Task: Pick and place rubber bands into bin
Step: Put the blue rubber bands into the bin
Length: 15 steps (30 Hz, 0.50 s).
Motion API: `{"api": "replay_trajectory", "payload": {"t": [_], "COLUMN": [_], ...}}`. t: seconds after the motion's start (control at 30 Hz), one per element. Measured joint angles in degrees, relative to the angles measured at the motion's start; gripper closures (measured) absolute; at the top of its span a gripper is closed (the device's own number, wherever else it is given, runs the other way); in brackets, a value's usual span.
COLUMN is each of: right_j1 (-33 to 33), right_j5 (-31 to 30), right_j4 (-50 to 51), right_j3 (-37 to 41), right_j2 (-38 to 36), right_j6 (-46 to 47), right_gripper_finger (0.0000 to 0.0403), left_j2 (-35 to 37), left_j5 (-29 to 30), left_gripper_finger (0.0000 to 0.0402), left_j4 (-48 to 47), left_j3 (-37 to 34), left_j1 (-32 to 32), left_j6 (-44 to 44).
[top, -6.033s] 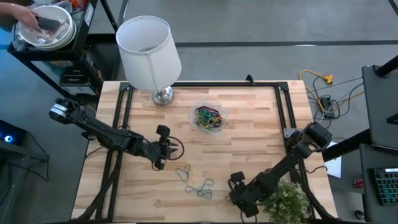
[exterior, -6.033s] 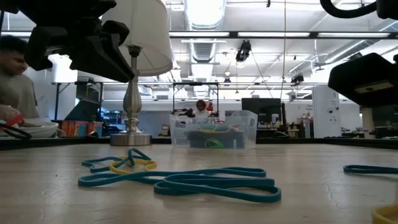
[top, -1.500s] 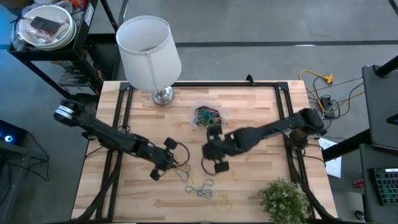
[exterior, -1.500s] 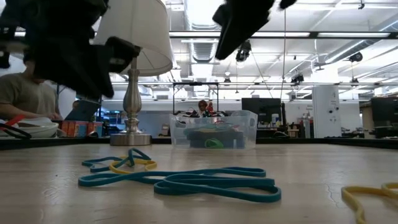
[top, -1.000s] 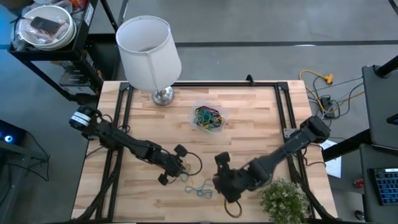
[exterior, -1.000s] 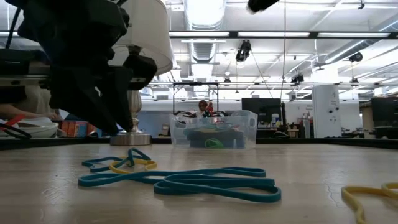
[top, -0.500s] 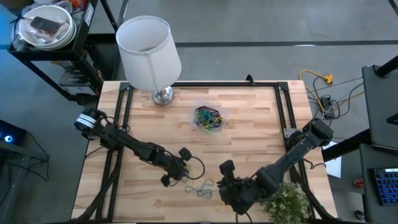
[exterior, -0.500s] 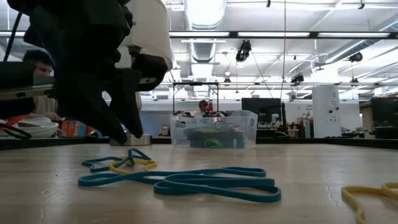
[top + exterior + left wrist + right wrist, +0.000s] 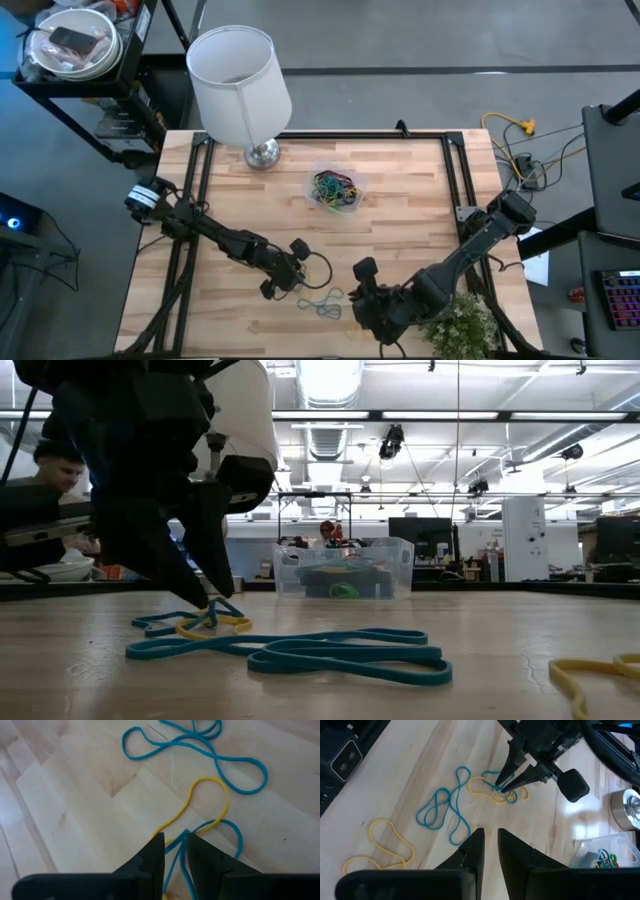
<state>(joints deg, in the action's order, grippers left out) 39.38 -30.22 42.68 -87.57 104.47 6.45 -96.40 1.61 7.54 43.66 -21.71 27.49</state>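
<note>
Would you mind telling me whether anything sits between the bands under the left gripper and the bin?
Nothing visible does: bare tabletop lies between the yellow and blue bands and the bin.

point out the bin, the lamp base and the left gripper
bin (image 9: 352, 181): high view, on its clear rim at the right.
lamp base (image 9: 262, 154): high view, on the shiny metal foot.
left gripper (image 9: 174, 843): left wrist view, between the fingertips, astride blue and yellow bands.
</note>
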Motion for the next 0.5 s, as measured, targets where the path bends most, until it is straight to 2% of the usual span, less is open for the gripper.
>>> {"api": "replay_trajectory", "payload": {"t": [0.5], "right_j1": [0.0], "right_j5": [0.0], "right_j4": [-0.2], "right_j3": [0.0], "right_j2": [0.0], "right_j6": [0.0], "right_gripper_finger": [0.0355], "left_j2": [-0.8], "left_j5": [0.2], "left_gripper_finger": [0.0336], "left_j4": [1.0], "left_j3": [0.0], "left_j1": [0.7], "left_j6": [0.4]}}
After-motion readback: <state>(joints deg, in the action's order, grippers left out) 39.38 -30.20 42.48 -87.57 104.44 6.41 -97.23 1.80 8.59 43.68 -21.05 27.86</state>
